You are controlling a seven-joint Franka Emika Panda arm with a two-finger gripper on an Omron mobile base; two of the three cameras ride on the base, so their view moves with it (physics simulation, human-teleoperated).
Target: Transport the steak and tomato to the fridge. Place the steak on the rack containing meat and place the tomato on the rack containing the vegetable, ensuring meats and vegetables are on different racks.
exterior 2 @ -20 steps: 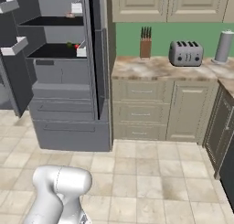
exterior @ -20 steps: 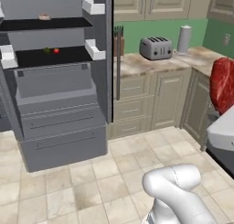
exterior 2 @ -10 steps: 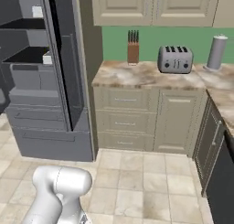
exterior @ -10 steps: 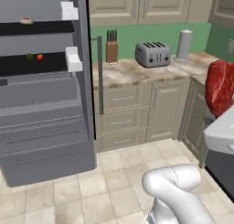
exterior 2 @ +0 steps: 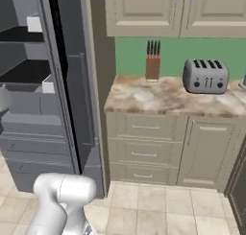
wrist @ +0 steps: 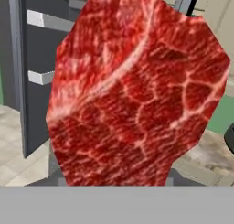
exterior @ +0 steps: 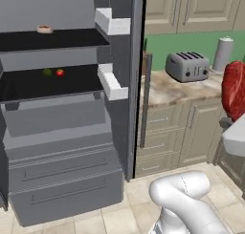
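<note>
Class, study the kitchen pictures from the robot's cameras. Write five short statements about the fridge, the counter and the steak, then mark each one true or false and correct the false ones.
1. The fridge stands open, its shelves showing. True.
2. The steak lies on the fridge's upper shelf. False: it is held up at the gripper, to the right of the counter in the left base view.
3. A toaster stands on the counter. True.
4. The knife block stands to the right of the toaster in the right base view. False: it stands to the toaster's left.
5. A small red item and a green one sit side by side on the lower open shelf. True.
</note>
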